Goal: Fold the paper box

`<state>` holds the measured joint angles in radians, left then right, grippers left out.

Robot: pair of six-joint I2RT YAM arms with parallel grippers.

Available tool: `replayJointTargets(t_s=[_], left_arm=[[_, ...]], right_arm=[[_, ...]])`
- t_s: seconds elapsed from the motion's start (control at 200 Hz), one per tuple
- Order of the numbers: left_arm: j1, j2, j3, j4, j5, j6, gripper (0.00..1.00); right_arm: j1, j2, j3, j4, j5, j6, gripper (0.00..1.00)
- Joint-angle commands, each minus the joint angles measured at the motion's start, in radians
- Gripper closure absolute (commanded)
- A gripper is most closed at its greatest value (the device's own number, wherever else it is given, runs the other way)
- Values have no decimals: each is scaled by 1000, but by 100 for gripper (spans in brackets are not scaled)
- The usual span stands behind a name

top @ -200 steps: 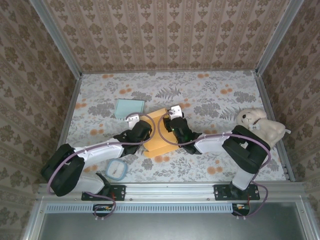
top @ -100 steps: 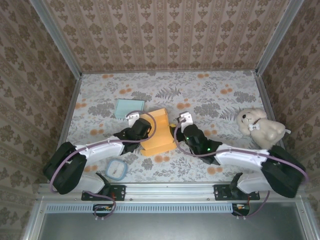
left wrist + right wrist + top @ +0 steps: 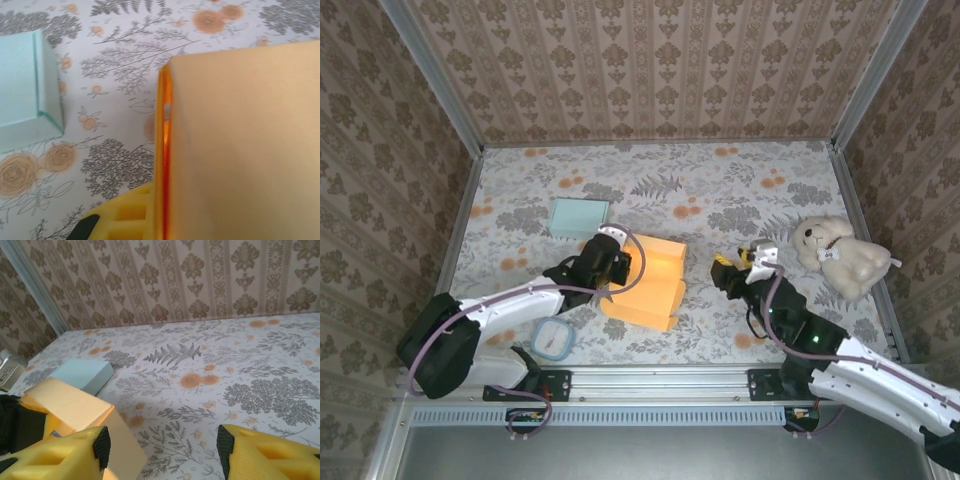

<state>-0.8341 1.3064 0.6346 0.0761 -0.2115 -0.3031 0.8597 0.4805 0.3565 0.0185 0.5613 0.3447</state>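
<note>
The orange paper box [image 3: 650,285] stands mid-table, its flat side panel [image 3: 240,150] close in the left wrist view. My left gripper [image 3: 617,262] is shut on the box's left wall; one yellow finger [image 3: 125,220] lies outside the wall edge and the other is hidden behind it. My right gripper [image 3: 740,263] is open to the right of the box, clear of it. In the right wrist view its fingertips [image 3: 102,445] frame bare table, with the box [image 3: 75,407] at lower left.
A light blue box [image 3: 579,216] lies behind the orange one, also seen in both wrist views [image 3: 22,100] [image 3: 82,375]. A plush bear [image 3: 842,255] sits at the right. A small blue-rimmed dish [image 3: 552,338] lies near the left arm. Patterned walls enclose the table.
My right gripper let go of the box, drew back to the right and opened wider. The left gripper kept its grip while the box shifted right and its top came up.
</note>
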Motion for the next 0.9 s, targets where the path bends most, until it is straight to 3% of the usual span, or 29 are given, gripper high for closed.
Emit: replayJointTargets(t_s=[0.0, 0.145, 0.335, 0.565, 0.895], left_arm=[[-17, -12, 15, -7, 66, 75, 100], [-47, 17, 16, 10, 67, 117, 100], [-100, 95, 16, 84, 75, 203, 100], [-175, 204, 34, 143, -55, 298, 100], [-197, 229, -4, 251, -101, 318, 100]], right_arm=[[-6, -84, -45, -59, 45, 30, 38], [-9, -92, -67, -44, 30, 38, 37], [-12, 30, -51, 37, -26, 22, 35], [-15, 200, -63, 157, -92, 31, 35], [-13, 416, -71, 265, -166, 41, 35]])
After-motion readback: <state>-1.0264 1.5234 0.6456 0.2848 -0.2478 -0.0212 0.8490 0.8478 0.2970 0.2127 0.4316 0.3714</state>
